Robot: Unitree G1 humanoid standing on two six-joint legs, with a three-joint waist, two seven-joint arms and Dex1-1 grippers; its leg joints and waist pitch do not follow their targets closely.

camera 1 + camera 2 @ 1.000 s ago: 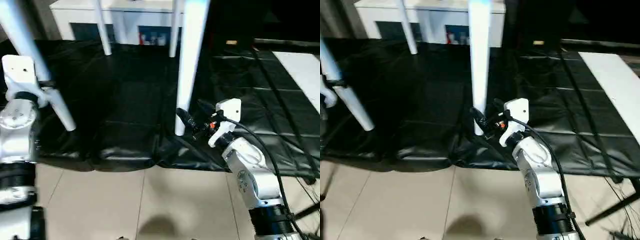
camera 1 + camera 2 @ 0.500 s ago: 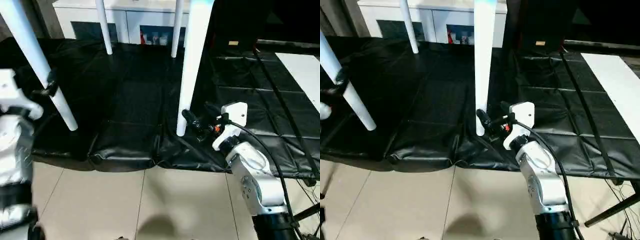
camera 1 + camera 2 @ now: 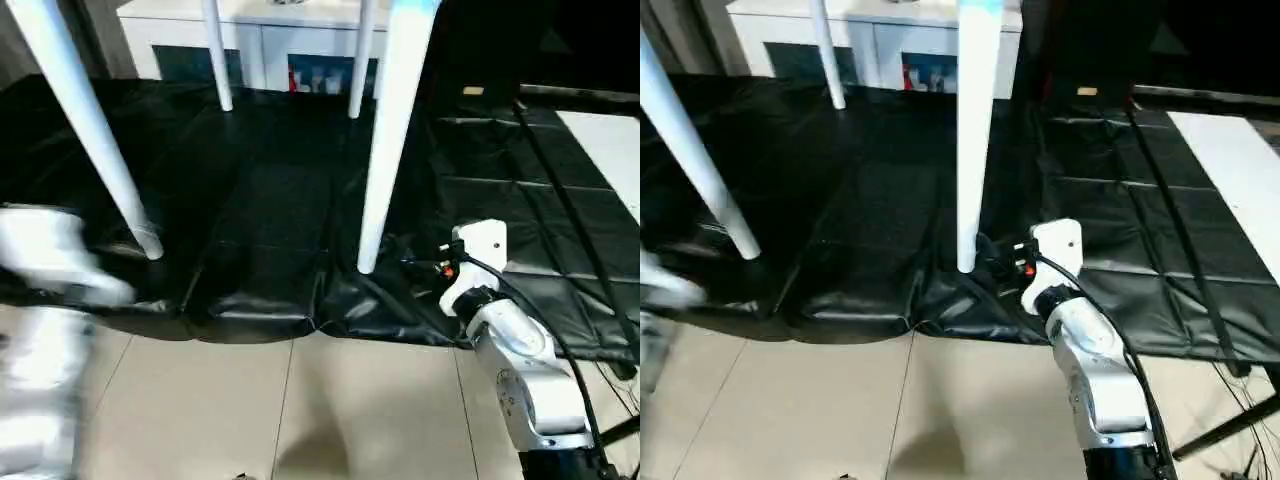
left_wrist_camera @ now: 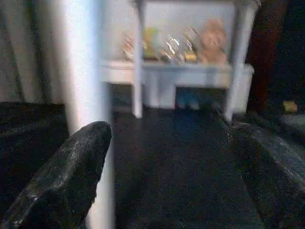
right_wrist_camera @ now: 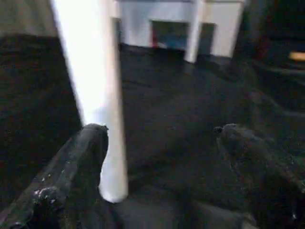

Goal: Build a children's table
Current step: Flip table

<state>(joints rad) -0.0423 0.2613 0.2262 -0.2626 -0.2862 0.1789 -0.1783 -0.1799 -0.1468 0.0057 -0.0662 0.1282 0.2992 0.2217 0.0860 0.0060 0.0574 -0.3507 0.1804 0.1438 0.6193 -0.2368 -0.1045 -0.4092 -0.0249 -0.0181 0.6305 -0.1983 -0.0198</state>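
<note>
Well, four long white tapered plastic legs [image 3: 388, 130] stand on the black sheet [image 3: 260, 210]; right gripper [image 5: 162, 157] and left gripper [image 4: 167, 157] gape empty — assembly looks nearly complete.

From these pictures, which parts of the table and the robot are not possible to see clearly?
- Table top: cut off by the upper edge of the head views; the four legs run out of frame, so their sockets are hidden.
- Left arm: smeared by motion blur in the left eye view, its shape unreadable.
- Right gripper: black fingers merge with the black cover in the right eye view.
- Cabinet contents: too blurred to identify in the left wrist view.
</note>
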